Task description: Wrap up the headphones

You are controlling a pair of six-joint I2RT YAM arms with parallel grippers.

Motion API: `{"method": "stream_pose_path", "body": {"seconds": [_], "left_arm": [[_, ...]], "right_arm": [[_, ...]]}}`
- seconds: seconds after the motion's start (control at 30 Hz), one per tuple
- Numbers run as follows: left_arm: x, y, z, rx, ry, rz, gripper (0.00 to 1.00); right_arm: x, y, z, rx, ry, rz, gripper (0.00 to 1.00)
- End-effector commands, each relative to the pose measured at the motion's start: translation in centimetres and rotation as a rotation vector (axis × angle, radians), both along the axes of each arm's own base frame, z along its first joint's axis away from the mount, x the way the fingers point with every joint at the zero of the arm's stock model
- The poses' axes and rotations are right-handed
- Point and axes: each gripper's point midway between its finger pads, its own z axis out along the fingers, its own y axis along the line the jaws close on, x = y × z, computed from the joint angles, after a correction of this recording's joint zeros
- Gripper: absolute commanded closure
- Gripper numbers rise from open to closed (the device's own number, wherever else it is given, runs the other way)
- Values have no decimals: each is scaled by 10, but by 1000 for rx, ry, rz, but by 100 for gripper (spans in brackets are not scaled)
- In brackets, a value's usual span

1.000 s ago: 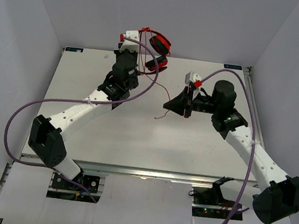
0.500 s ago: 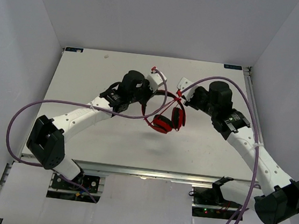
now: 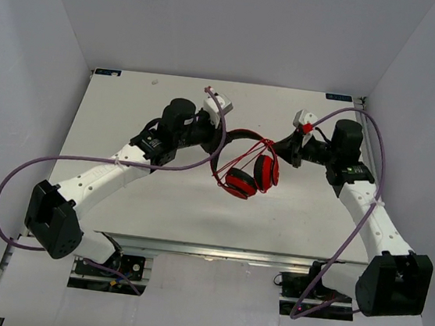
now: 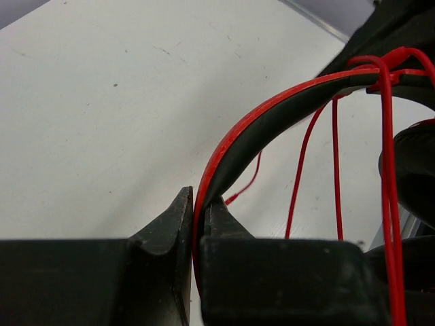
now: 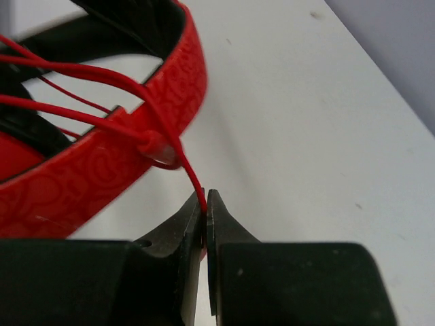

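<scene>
My left pincer point(image 4: 198, 204) stays clenched on the headband point(image 4: 272, 112) of the headphones point(image 3: 240, 183), now hanging over mid-tabletop point(image 3: 122, 101) rather than its far edge, while my right pincer point(image 5: 205, 202), clenched on the cable point(image 5: 102, 73), pulls another wrap taut.

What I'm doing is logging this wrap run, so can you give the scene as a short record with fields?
headphones: between the two arms, ear cups on the near side
headband: spans from one gripper toward the other
cable: several strands looped over the headband
left gripper: shut on headband
right gripper: shut on one cable strand
table: white
</scene>
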Motion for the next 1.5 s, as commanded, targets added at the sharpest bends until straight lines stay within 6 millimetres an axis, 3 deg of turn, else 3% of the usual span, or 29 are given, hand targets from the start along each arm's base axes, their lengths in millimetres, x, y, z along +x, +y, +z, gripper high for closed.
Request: {"method": "stream_pose_path", "body": {"seconds": [0.0,0.1,0.17,0.3,0.53,0.67,0.83,0.9,1.0,1.1,1.23,1.33,1.47], "left_arm": [[-1,-3,106,-315,-62,65,100],[-2,-6,108,-421,-3,88,100],[-1,-9,103,-466,26,104,100],[2,-21,101,-528,12,121,100],[8,-44,133,-560,-74,105,100],[23,-31,144,-567,-123,211,100],[48,16,139,-601,-157,505,100],[60,33,125,-590,-132,644,100],[77,55,92,-558,-63,848,100],[89,63,40,-463,4,977,100],[93,59,-24,-382,113,1034,100],[92,56,-72,-289,211,1076,100],[91,46,-120,-191,306,1090,100]], "right_arm": [[-37,21,17,209,204,264,91],[-34,25,24,250,193,308,91],[-35,27,15,286,324,306,90],[-42,31,20,370,411,358,87],[-35,41,14,410,467,398,84],[-45,43,9,414,469,401,87],[-60,39,-1,418,475,367,92],[-59,38,-10,410,549,304,92],[-46,38,-31,368,492,189,92],[-40,43,-57,307,533,46,92],[-39,44,-83,304,614,-10,92],[-28,46,-117,280,712,-55,91],[-18,49,-154,222,798,-72,91]]}}
